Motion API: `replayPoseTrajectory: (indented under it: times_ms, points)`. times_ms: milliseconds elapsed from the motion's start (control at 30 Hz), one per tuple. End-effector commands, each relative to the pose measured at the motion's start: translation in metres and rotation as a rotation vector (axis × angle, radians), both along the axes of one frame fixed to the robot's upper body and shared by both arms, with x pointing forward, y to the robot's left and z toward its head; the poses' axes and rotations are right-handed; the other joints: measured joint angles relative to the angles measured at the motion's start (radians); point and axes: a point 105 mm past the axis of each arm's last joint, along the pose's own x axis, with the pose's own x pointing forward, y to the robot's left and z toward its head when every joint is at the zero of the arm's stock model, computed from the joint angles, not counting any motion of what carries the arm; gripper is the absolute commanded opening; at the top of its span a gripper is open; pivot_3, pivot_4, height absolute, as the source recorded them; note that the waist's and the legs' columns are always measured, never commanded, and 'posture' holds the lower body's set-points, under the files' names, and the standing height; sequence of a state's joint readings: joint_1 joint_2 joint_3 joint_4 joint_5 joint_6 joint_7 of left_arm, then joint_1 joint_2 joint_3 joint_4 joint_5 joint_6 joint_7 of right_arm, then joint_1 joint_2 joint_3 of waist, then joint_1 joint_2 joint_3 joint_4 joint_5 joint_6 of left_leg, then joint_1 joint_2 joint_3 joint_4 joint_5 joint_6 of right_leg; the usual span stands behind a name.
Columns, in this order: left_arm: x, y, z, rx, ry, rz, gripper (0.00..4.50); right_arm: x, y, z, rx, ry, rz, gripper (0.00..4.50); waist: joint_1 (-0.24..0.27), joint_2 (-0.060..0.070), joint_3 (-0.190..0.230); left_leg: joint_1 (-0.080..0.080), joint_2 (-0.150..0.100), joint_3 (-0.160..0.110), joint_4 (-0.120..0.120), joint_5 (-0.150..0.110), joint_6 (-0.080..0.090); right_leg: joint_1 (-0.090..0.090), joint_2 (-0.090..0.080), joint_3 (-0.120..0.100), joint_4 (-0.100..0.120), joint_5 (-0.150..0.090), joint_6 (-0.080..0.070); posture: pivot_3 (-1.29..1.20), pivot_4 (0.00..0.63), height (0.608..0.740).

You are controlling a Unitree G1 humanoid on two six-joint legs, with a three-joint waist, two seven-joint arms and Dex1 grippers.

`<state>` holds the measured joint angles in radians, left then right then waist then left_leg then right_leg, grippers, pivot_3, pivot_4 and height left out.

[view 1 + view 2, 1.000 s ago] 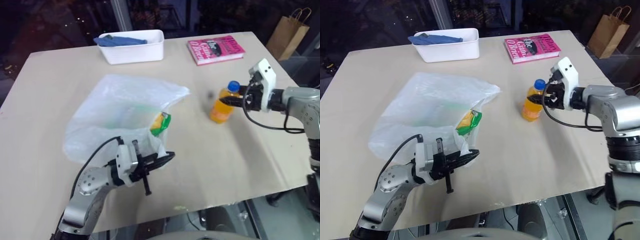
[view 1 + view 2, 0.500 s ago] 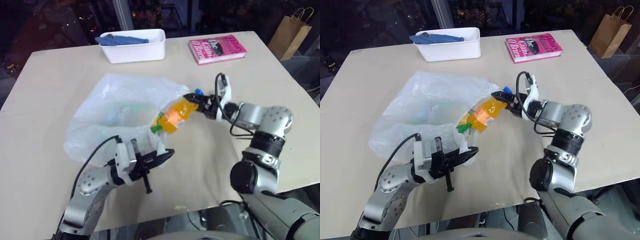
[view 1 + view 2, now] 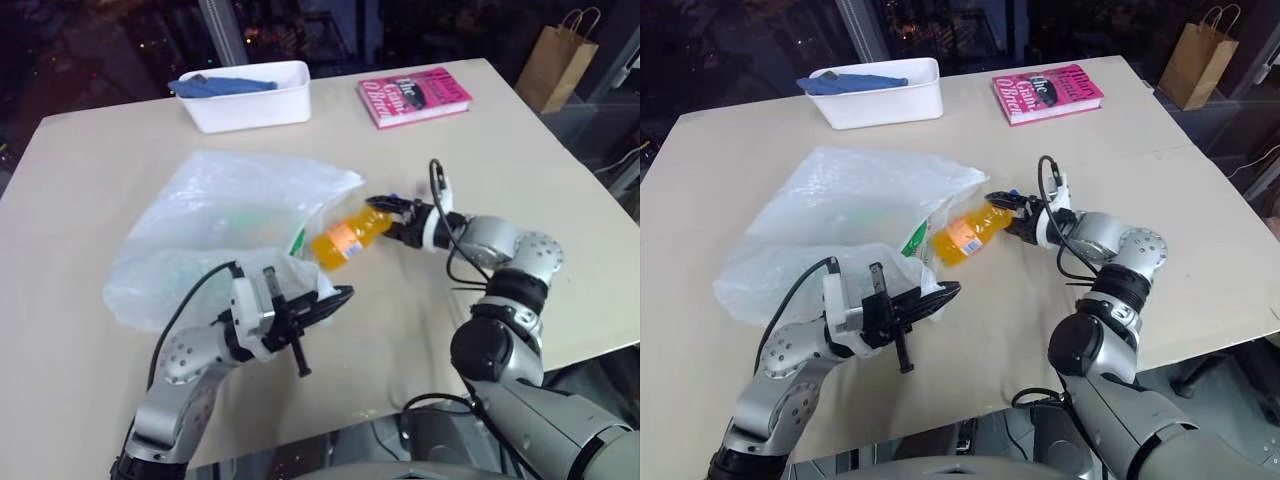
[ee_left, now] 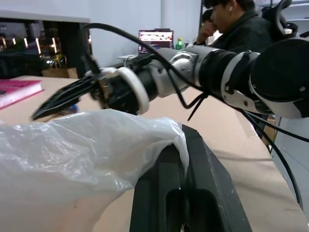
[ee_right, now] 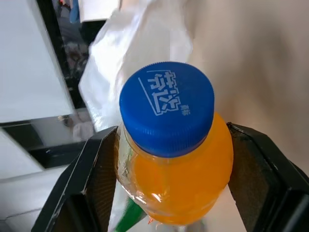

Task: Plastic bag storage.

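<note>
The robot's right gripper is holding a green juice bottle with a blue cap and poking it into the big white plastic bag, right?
Almost. The bottle is orange, not green. The right wrist view shows the right gripper clamped on the orange juice bottle with the blue cap, and the left eye view shows it held at the mouth of the large translucent white plastic bag.

Silver-grey jointed arms (image 3: 185,365), black fingers (image 3: 325,305), looping black cables (image 3: 190,310)

Plastic bag (image 3: 230,215) thin, crinkly, translucent w/ sheen; orange bottle (image 3: 348,236) clear glossy plastic, smooth blue cap (image 5: 166,107); table (image 3: 520,170) matt beige; tub (image 3: 250,98) smooth white plastic; book (image 3: 414,96) glossy pink cover.
</note>
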<state>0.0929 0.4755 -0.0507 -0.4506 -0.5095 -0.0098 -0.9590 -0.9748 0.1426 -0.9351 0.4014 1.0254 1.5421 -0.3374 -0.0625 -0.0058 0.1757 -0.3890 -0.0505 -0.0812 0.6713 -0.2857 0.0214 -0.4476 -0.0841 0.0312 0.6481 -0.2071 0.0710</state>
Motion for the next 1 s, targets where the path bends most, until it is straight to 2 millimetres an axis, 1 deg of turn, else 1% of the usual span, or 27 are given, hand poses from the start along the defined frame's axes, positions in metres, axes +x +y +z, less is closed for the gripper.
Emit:
replayPoseTrajectory:
  times_ms: [33, 133, 233, 300, 400, 433, 467, 500, 567, 600, 633, 700, 733, 767, 867, 1000]
  points:
    - [-0.003, -0.004, 0.002, 0.0, -0.03, -0.012, 0.0, -0.039, 0.111, 0.045, 0.198, -0.047, 0.301, 2.69, -0.005, 0.0, 0.0, 0.0, 0.0, 0.0, 0.0, 0.0, 0.0, 0.0, 0.0, 0.0, 0.0, 0.0, 0.0, 0.0, 0.15, 0.74]
    - [-0.004, -0.004, 0.0, 0.009, -0.029, -0.01, 0.0, -0.046, 0.121, 0.048, 0.167, -0.087, 0.35, 2.69, -0.008, 0.0, 0.0, 0.0, 0.0, 0.001, 0.0, 0.0, 0.0, 0.0, 0.0, 0.001, 0.0, 0.0, 0.0, 0.0, 0.15, 0.74]
    - [-0.004, -0.002, -0.002, 0.018, -0.026, 0.008, 0.0, -0.046, 0.118, 0.051, 0.093, -0.211, 0.345, 2.69, -0.01, 0.0, 0.0, 0.0, 0.001, 0.001, 0.0, 0.0, 0.0, 0.0, 0.001, 0.001, -0.001, 0.0, 0.0, 0.0, 0.15, 0.74]
    - [-0.004, 0.0, -0.004, 0.021, -0.02, 0.019, 0.0, -0.048, 0.117, 0.05, 0.091, -0.225, 0.358, 2.69, -0.009, 0.0, 0.0, 0.0, 0.001, 0.001, 0.0, 0.0, 0.0, 0.0, 0.001, 0.001, -0.001, 0.0, 0.0, 0.0, 0.15, 0.74]
    - [-0.004, 0.0, -0.007, 0.027, -0.016, 0.01, 0.0, -0.055, 0.124, 0.049, 0.095, -0.237, 0.408, 2.69, -0.006, 0.0, 0.0, 0.0, 0.001, 0.0, 0.0, 0.0, 0.0, 0.0, 0.001, 0.001, -0.001, 0.0, 0.0, 0.0, 0.15, 0.74]
    - [-0.004, -0.001, -0.007, 0.027, -0.016, 0.009, 0.0, -0.058, 0.127, 0.049, 0.101, -0.24, 0.425, 3.71, -0.006, 0.0, 0.0, 0.0, 0.001, 0.0, 0.0, 0.0, 0.0, 0.0, 0.001, 0.001, -0.001, 0.0, 0.0, 0.0, 0.15, 0.74]
    - [-0.003, -0.001, -0.008, 0.027, -0.017, 0.008, 0.0, -0.062, 0.131, 0.048, 0.095, -0.245, 0.451, 4.16, -0.006, 0.0, 0.0, 0.0, 0.001, 0.0, 0.0, 0.0, 0.0, 0.0, 0.001, 0.001, -0.001, 0.0, 0.0, 0.0, 0.15, 0.74]
    - [-0.002, -0.001, -0.008, 0.027, -0.019, 0.007, 0.0, -0.067, 0.134, 0.047, 0.084, -0.255, 0.48, 4.47, -0.006, 0.0, 0.0, 0.001, 0.001, 0.0, 0.0, 0.0, 0.0, 0.0, 0.001, 0.001, -0.001, 0.0, 0.0, 0.0, 0.15, 0.74]
    - [0.001, -0.002, -0.008, 0.029, -0.023, 0.003, 0.0, -0.077, 0.137, 0.04, 0.041, -0.273, 0.543, 4.47, -0.007, 0.0, 0.0, 0.001, 0.001, 0.0, 0.0, 0.0, 0.0, 0.001, 0.001, 0.001, -0.001, 0.0, 0.0, 0.0, 0.15, 0.74]
    - [0.001, -0.002, -0.008, 0.03, -0.025, 0.002, 0.0, -0.079, 0.136, 0.032, -0.02, -0.29, 0.556, 4.47, -0.008, 0.0, 0.0, 0.002, 0.001, 0.0, 0.0, 0.0, 0.0, 0.001, 0.001, 0.001, -0.001, 0.0, 0.0, 0.0, 0.15, 0.74]
    - [0.002, -0.002, -0.008, 0.031, -0.027, 0.0, 0.0, -0.079, 0.134, 0.023, -0.081, -0.304, 0.56, 4.47, -0.009, 0.0, 0.0, 0.002, 0.001, 0.0, 0.0, 0.0, 0.0, 0.001, 0.001, 0.001, -0.001, 0.0, 0.0, 0.0, 0.15, 0.74]
    - [0.003, -0.002, -0.008, 0.033, -0.029, -0.001, 0.0, -0.072, 0.123, 0.003, -0.224, -0.335, 0.538, 4.47, -0.009, 0.0, -0.002, 0.002, 0.001, 0.0, 0.0, 0.0, 0.0, 0.001, 0.002, 0.002, -0.001, 0.0, 0.0, 0.0, 0.15, 0.74]
    - [0.003, -0.002, -0.009, 0.035, -0.029, -0.001, 0.0, -0.064, 0.115, -0.003, -0.283, -0.37, 0.5, 4.47, -0.007, 0.0, -0.004, 0.003, 0.001, 0.0, -0.001, 0.0, 0.0, 0.001, 0.002, 0.002, -0.001, 0.0, 0.0, 0.0, 0.15, 0.74]
    - [0.003, -0.001, -0.01, 0.036, -0.029, -0.001, 0.0, -0.056, 0.108, -0.006, -0.319, -0.415, 0.459, 4.47, -0.006, 0.001, -0.005, 0.003, 0.001, 0.0, -0.001, 0.0, 0.0, 0.002, 0.002, 0.002, -0.002, 0.0, 0.0, 0.0, 0.15, 0.74]
    - [0.003, 0.0, -0.011, 0.038, -0.028, 0.004, 0.0, -0.039, 0.083, 0.004, -0.327, -0.603, 0.369, 4.47, 0.001, 0.001, -0.005, 0.002, 0.0, 0.0, 0.0, 0.0, 0.001, 0.002, 0.0, 0.002, -0.002, 0.0, 0.0, 0.0, 0.15, 0.74]
    - [0.003, -0.001, -0.013, 0.035, -0.025, 0.007, 0.0, -0.026, 0.051, 0.019, -0.311, -0.782, 0.3, 4.47, 0.005, 0.0, -0.005, 0.004, -0.001, -0.001, 0.002, -0.002, 0.003, 0.005, 0.0, 0.001, -0.003, 0.001, 0.002, 0.0, 0.15, 0.74]
